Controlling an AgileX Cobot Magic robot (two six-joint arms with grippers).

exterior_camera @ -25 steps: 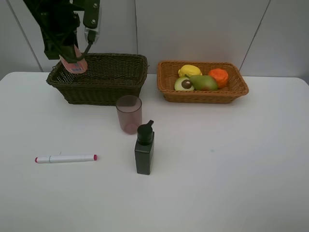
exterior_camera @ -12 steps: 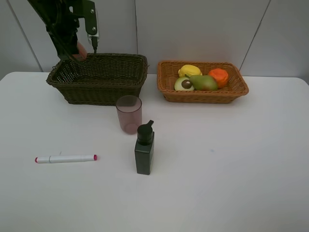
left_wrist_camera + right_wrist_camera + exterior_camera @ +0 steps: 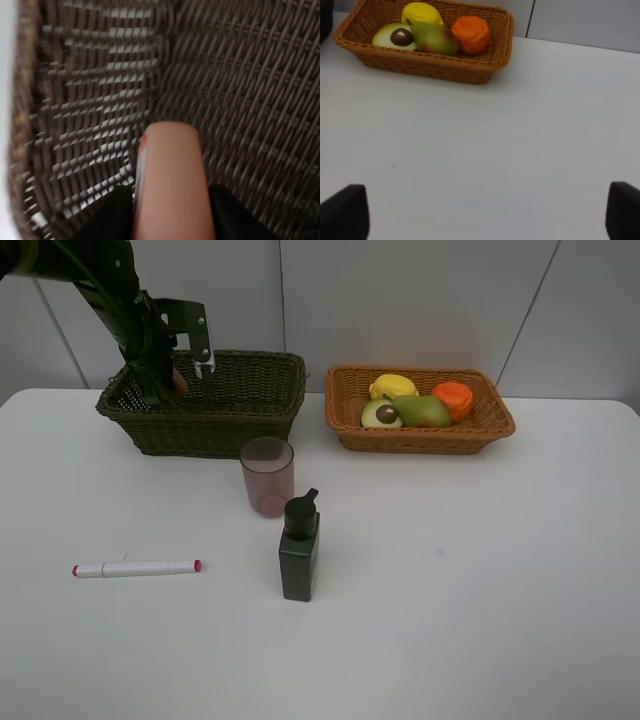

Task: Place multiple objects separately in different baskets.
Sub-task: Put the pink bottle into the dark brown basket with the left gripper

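My left hand (image 3: 162, 378) is down inside the left end of the dark basket (image 3: 235, 415), its fingers closed on the pink bottle (image 3: 170, 180), close to the woven wall. My right hand (image 3: 482, 212) is spread wide, holding nothing, above the counter (image 3: 480, 570). The cup (image 3: 267, 476), pump bottle (image 3: 299, 550) and marker (image 3: 135, 568) sit on the counter. The tan basket (image 3: 420, 438) holds the lemon (image 3: 393, 385), orange (image 3: 453, 397), pear (image 3: 422, 411) and avocado half (image 3: 379, 415).

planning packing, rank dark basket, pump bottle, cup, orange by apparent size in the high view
1. dark basket.
2. pump bottle and cup look about alike: bottle taller and nearer the camera, cup wider.
3. orange, smallest.
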